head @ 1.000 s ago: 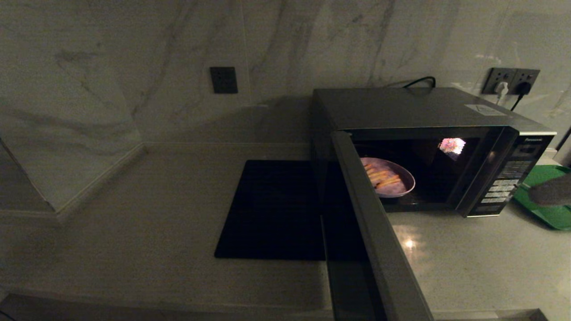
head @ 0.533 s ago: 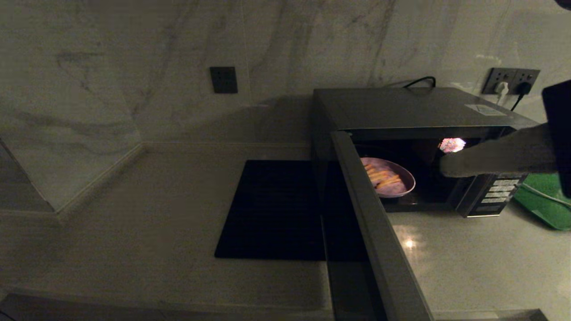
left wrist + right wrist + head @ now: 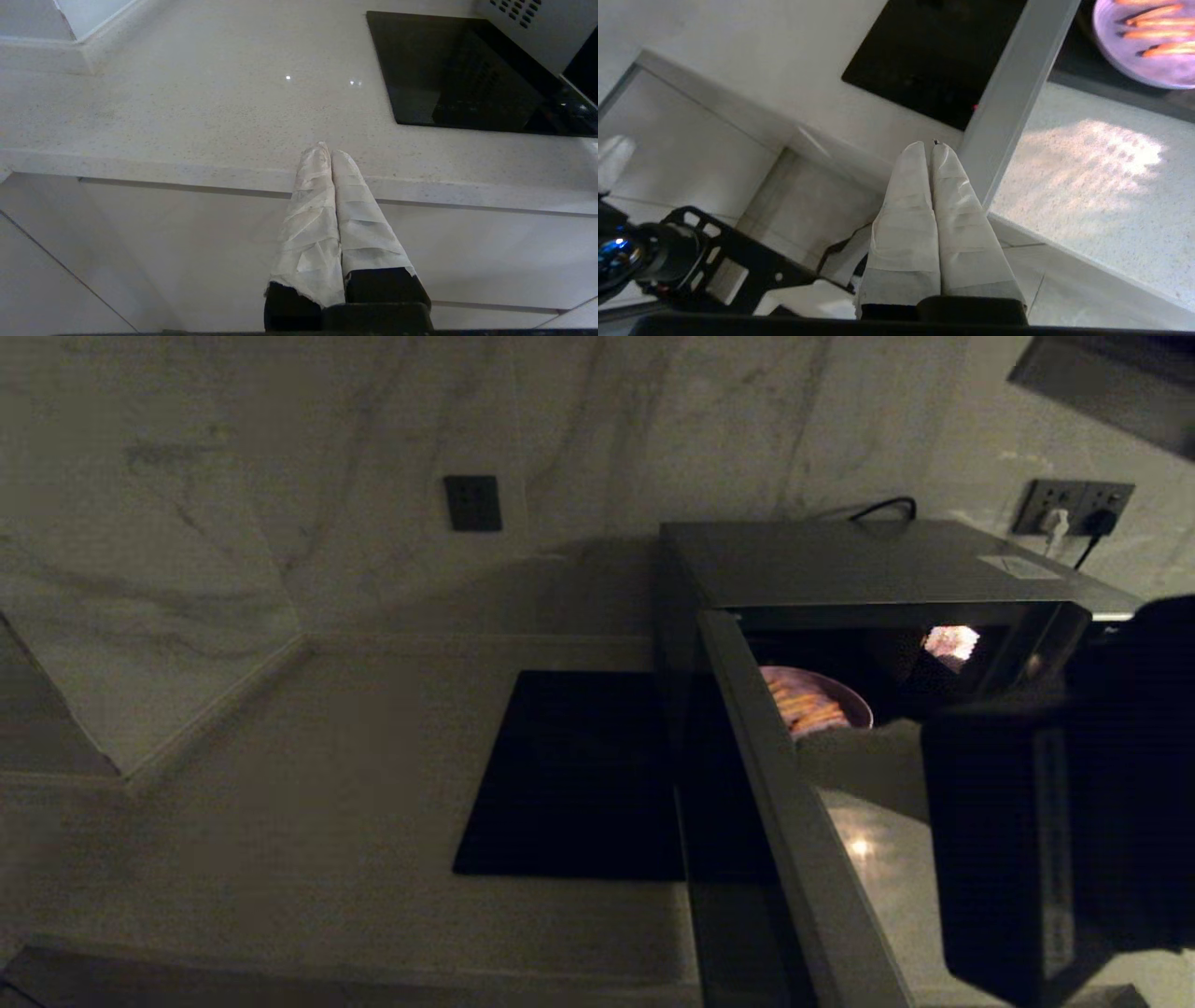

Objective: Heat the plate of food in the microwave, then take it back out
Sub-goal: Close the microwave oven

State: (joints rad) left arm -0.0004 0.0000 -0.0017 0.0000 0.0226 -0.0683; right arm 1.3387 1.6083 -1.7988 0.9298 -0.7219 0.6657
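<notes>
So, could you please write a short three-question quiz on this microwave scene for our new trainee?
1. True or false: the microwave door stands open.
2. Where is the plate? A) on the black mat B) inside the microwave C) in the right claw
3. Fill in: the fingers of the left claw are pressed ____.

Key: 1 true; 2 B; 3 together, holding nothing, in front of the counter edge.
</notes>
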